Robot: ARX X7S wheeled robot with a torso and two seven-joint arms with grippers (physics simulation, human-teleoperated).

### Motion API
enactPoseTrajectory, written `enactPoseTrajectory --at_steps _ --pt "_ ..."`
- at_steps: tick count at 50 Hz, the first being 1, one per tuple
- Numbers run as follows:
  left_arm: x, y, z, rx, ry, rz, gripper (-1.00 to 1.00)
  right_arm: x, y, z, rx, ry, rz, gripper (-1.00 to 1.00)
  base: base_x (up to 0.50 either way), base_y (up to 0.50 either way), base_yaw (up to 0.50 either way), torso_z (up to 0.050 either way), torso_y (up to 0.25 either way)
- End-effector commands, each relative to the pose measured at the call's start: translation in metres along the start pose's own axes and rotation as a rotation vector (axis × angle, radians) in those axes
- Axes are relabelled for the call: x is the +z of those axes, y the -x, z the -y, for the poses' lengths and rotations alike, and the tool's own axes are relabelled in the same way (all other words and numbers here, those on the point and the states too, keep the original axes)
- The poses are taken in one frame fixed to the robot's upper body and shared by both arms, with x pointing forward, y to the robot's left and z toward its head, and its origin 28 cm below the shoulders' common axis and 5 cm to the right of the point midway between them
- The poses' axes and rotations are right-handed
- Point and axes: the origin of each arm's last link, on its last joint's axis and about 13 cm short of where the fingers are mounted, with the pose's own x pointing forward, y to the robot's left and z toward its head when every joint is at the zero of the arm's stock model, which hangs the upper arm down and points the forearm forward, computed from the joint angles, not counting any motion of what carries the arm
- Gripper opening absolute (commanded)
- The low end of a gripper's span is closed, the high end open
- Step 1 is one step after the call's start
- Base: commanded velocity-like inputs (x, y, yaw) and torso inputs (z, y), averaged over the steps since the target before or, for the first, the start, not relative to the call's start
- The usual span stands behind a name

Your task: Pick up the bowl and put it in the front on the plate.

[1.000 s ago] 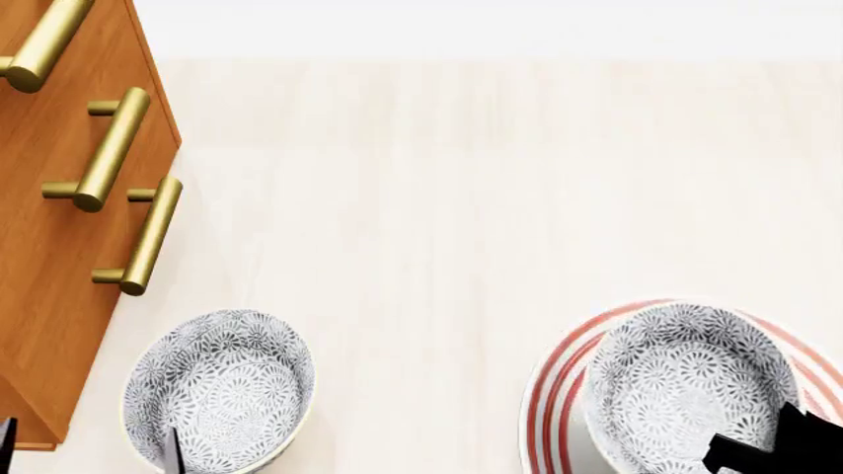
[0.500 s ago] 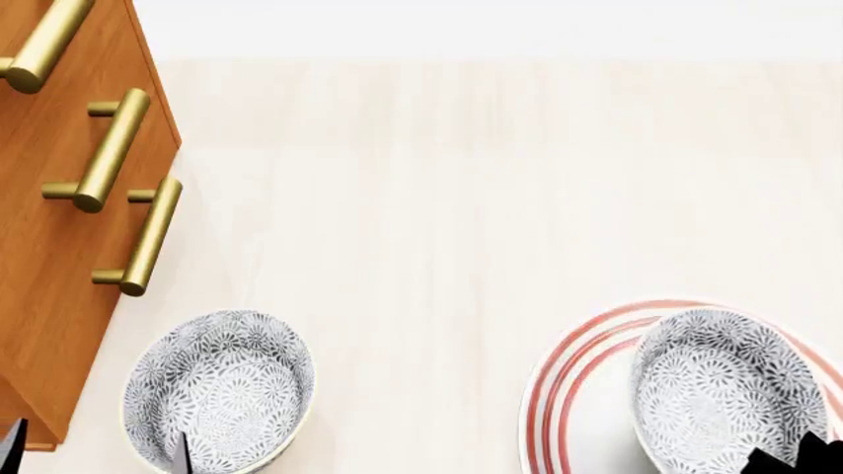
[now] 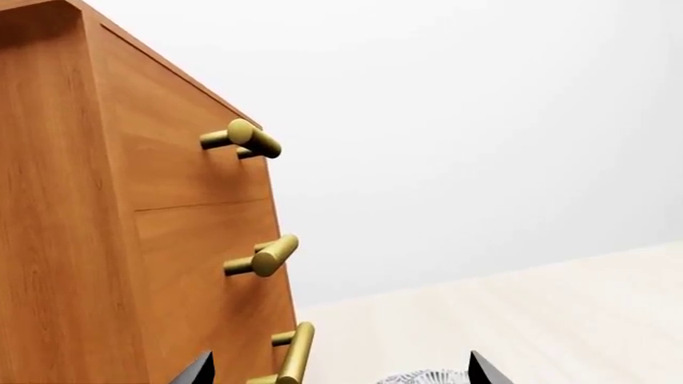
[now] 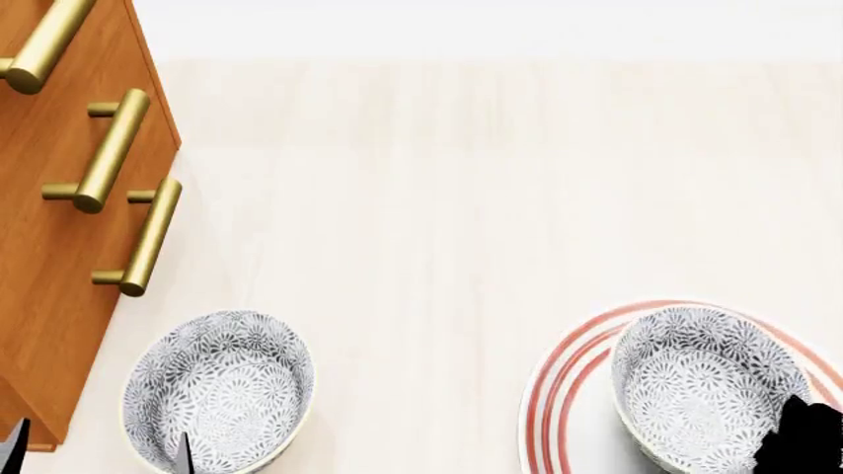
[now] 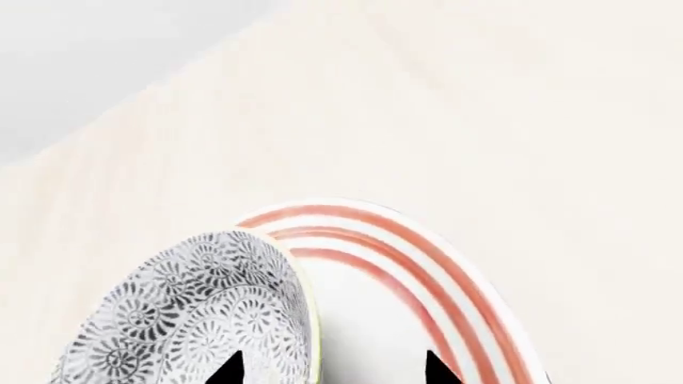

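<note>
A floral grey-blue bowl (image 4: 705, 385) sits on the right part of the red-ringed plate (image 4: 560, 395) at the lower right. My right gripper (image 4: 806, 439) is at that bowl's near right rim. In the right wrist view the right gripper (image 5: 333, 370) is open, straddling the wall of the bowl (image 5: 192, 312): one fingertip (image 5: 229, 370) lies over the bowl's inside, the other over the plate (image 5: 427, 264). Another bowl (image 4: 217, 390) stands at the lower left on the table. My left gripper (image 4: 97, 449) hangs open at that bowl's near left side, holding nothing.
A wooden drawer cabinet (image 4: 53, 247) with brass bar handles (image 4: 113, 148) fills the left side, close to the left bowl and left gripper (image 3: 336, 372). The pale wooden tabletop (image 4: 461, 197) stretches back to a white wall.
The bowl on the plate slid right, then came back a little to the left. The right gripper drew back toward the lower right corner. The left gripper and left bowl stayed put.
</note>
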Motion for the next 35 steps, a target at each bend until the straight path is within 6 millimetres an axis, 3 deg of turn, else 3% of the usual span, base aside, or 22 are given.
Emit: enactPoseTrajectory --at_steps 1,6,17,21,27,30,35 --pt "0.001 -0.001 0.0 0.002 -0.002 0.004 1.0 0.043 0.015 -0.018 0.057 0.036 0.157 1.0 0.0 0.0 0.0 0.0 0.0" --pt "0.002 -0.002 0.0 0.005 -0.003 0.008 1.0 0.068 0.028 -0.027 0.074 0.039 0.256 1.0 0.0 0.0 0.0 0.0 0.0" --pt "0.004 -0.003 -0.002 0.014 -0.011 0.025 1.0 0.089 0.041 -0.033 0.034 0.041 0.413 1.0 0.0 0.0 0.0 0.0 0.0" --pt "0.006 -0.005 -0.003 0.023 -0.012 0.038 1.0 0.084 0.04 -0.035 -0.015 0.085 0.504 1.0 0.0 0.0 0.0 0.0 0.0" --pt "0.008 -0.008 -0.006 0.04 -0.017 0.05 1.0 0.072 0.037 -0.036 -0.12 0.053 0.785 1.0 0.0 0.0 0.0 0.0 0.0" --pt "0.01 -0.01 -0.008 0.053 -0.021 0.057 1.0 0.05 0.034 -0.028 -0.304 0.038 0.963 1.0 0.0 0.0 0.0 0.0 0.0" --pt "0.01 -0.013 -0.011 0.071 -0.027 0.057 1.0 0.027 0.034 -0.02 -0.461 0.094 1.112 1.0 0.0 0.0 0.0 0.0 0.0"
